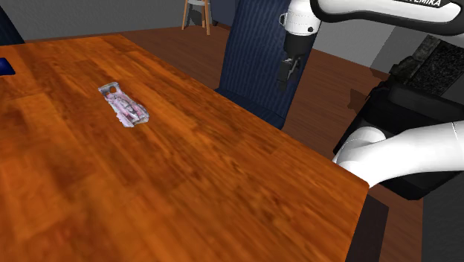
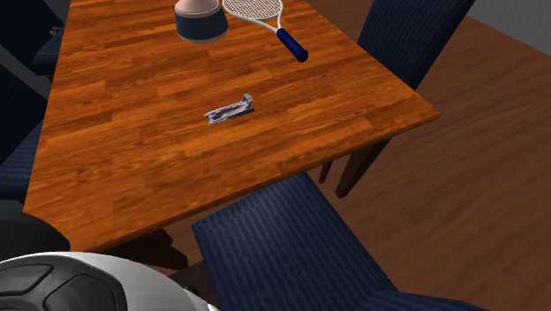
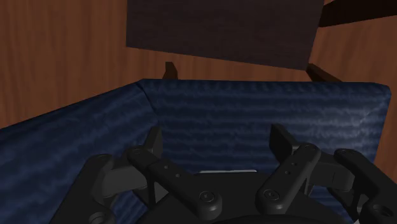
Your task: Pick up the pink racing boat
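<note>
Hovering the black two-finger hand (image 1: 285,78), fingers apart, over a dark blue ribbed chair (image 1: 253,52) off the edge of the brown wooden table (image 1: 223,186); not yet reaching the small pink-and-white racing boat (image 1: 124,105) mid-table.

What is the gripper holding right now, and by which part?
Nothing. The gripper is open and empty over the blue chair; the pink boat lies apart on the wooden table.

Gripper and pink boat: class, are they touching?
Apart. The shoulder view shows the gripper by the blue chair, with a stretch of table between it and the boat.
</note>
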